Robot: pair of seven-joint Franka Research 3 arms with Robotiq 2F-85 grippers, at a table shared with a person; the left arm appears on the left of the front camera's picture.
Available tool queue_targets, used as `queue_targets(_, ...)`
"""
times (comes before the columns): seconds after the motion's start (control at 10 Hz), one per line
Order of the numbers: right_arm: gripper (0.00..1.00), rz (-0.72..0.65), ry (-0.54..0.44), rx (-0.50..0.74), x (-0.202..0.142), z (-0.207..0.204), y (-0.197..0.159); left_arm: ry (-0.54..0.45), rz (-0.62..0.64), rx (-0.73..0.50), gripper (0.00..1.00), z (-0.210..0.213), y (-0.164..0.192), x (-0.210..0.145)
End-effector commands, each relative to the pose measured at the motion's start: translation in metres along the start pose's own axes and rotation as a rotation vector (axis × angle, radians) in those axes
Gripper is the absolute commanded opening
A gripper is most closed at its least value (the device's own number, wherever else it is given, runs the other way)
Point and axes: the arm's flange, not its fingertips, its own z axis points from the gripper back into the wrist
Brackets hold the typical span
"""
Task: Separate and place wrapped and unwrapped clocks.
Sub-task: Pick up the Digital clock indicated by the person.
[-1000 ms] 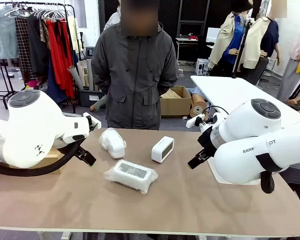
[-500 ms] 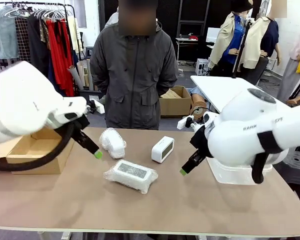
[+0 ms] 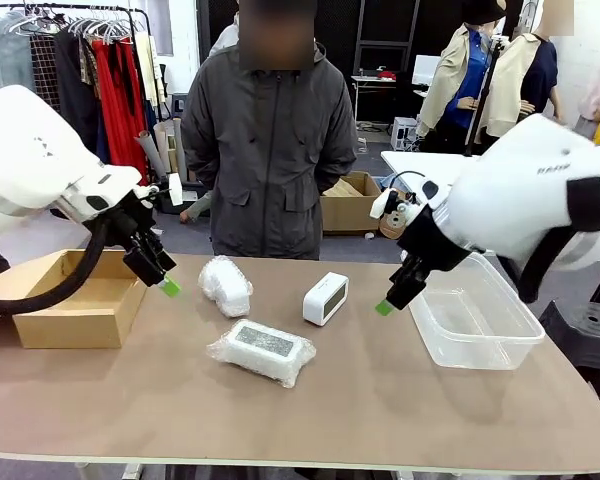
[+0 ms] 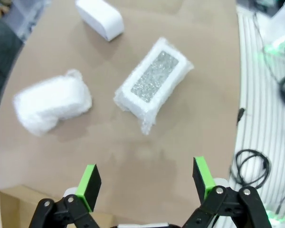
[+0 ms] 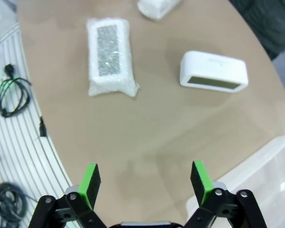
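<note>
From the front, the left gripper (image 3: 167, 285) hangs above the table (image 3: 380, 410) between a cardboard box (image 3: 40, 328) and the round wrapped bundle (image 3: 225, 285). The right gripper (image 3: 384, 306) hangs between the bare clock (image 3: 326, 298) and a clear plastic tub (image 3: 480, 348). The flat wrapped bundle (image 3: 263, 350) lies nearer the robot, in the middle. All three lie loose on the table, apart from each other, with nothing sorted yet. This view alone gives both containers whole and shows that both grippers are well clear of the table. A person (image 3: 270, 150) stands at the far edge.

The left wrist view shows that arm's jaws wide open and empty, green pads (image 4: 91, 180) over bare table. It brings out loose wrap trailing off the flat bundle's near end. Fingers closing there may pinch only film, and the bundle could slide out.

The right wrist view also shows open, empty jaws. It shows the clock's display face and that the clock stands on its long edge. A sideways nudge could tip it or push it toward the far edge. Both arms reaching for the middle could cross
</note>
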Motion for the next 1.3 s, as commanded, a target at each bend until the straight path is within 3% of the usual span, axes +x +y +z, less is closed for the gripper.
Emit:
queue_targets(0.0,1.00,0.128,-0.044,0.122,-0.012,0.014,-0.021,-0.090,-0.125,0.022,1.00,0.001,0.015,-0.004)
queue_targets(0.2,1.00,0.154,-0.102,0.144,-0.017,0.025,-0.043,-0.212,-0.247,0.033,1.00,0.008,0.020,-0.009)
queue_targets(0.3,1.00,0.144,-0.139,0.137,-0.018,0.027,-0.050,-0.233,-0.232,0.081,1.00,0.010,0.019,-0.006)
queue_targets(0.4,1.00,0.141,-0.067,0.099,-0.013,0.026,-0.024,-0.124,-0.183,0.044,1.00,0.012,0.015,-0.001)
queue_targets(0.8,1.00,0.141,-0.067,0.099,-0.013,0.026,-0.024,-0.145,-0.201,0.060,1.00,0.011,0.016,-0.002)
queue_targets(0.9,1.00,0.166,-0.056,0.096,-0.012,0.026,-0.025,-0.004,-0.216,-0.041,1.00,0.013,0.026,0.000)
queue_targets(1.0,1.00,0.216,-0.081,0.116,-0.010,0.036,-0.044,0.024,-0.231,-0.144,1.00,0.022,0.038,0.001)
queue_targets(1.2,1.00,0.306,-0.089,0.164,-0.012,0.045,-0.056,0.015,-0.243,-0.191,1.00,0.027,0.050,0.007)
